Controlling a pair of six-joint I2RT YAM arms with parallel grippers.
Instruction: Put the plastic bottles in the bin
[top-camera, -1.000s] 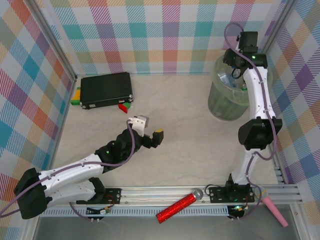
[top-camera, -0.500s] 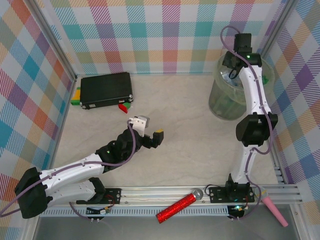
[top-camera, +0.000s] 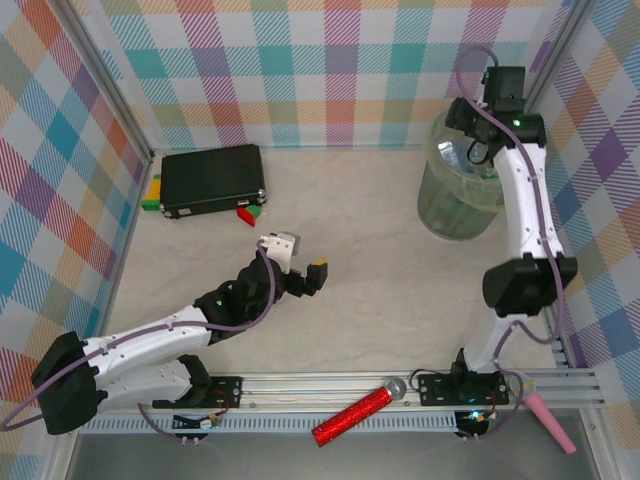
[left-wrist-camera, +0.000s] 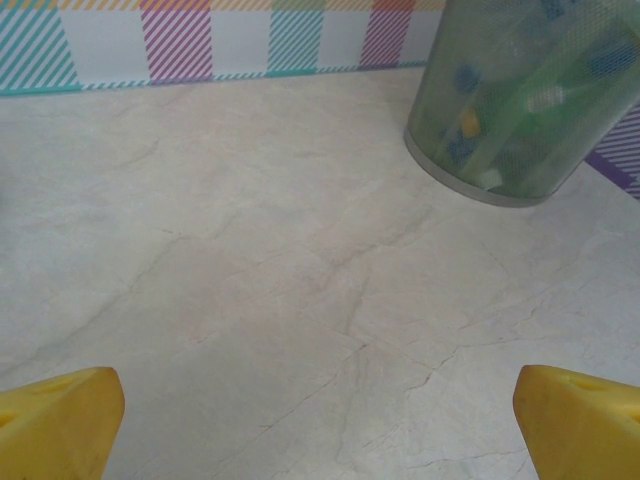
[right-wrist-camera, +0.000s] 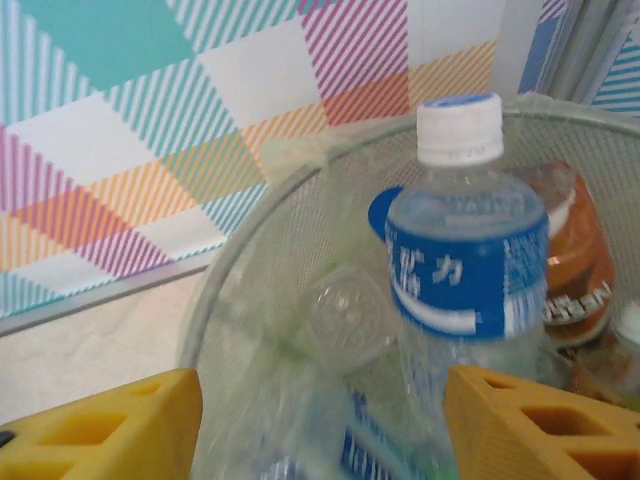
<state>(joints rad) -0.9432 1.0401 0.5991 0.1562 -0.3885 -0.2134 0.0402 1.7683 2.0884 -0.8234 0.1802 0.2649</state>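
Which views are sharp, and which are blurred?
Top external view: sharp, evenly lit, soft shadows on the table. Left wrist view: table sharp, the left claw has soft yellow fingertips. Right wrist view: blurred, most at the base of the blue-labelled bottle and the wall of the bin.

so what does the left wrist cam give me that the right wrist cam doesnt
Left wrist: the bin seen from outside, standing on a wide stretch of bare table, with the left fingers wide apart over nothing.
Right wrist: a look down into the bin from its rim, with a white-capped blue-label bottle upright between the spread right fingers and a brown-labelled bottle behind it.
Both: the bin, the plaid wall and yellow fingers at the bottom corners.
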